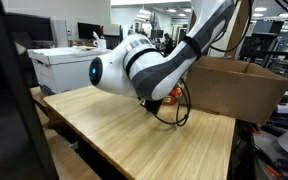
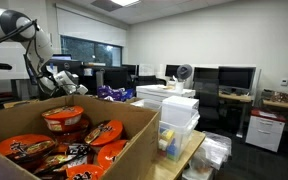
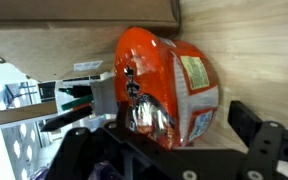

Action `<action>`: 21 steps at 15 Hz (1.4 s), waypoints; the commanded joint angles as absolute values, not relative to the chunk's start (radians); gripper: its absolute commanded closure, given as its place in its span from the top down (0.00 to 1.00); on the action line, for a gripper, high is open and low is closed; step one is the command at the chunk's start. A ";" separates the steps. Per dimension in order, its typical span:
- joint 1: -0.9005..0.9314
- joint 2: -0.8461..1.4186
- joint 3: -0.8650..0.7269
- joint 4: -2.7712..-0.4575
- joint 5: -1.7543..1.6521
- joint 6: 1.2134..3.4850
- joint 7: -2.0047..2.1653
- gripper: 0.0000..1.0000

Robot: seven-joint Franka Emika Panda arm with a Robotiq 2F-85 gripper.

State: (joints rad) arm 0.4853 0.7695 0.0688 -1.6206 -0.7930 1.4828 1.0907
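Note:
In the wrist view an orange instant-noodle bowl (image 3: 169,85) with a silver end lies on the wooden table (image 3: 254,50). My gripper (image 3: 169,140) is open, with one black finger on each side of the bowl. The right finger stands a little apart from the bowl. In an exterior view the arm bends low over the table and hides most of the gripper (image 1: 156,102); a bit of orange shows under it. In an exterior view the gripper (image 2: 62,82) is just behind the cardboard box.
An open cardboard box (image 2: 134,120) holds several orange noodle bowls (image 2: 64,120). It stands on the table's far right (image 1: 234,85). Clear plastic bins (image 2: 179,115), desks, monitors and chairs fill the room behind.

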 commanded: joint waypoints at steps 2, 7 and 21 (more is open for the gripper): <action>0.436 0.691 0.099 -1.714 -0.798 1.594 1.106 1.00; 0.424 0.676 0.096 -1.742 -0.796 1.620 1.109 1.00; 0.417 0.685 0.092 -1.751 -0.793 1.609 1.111 1.00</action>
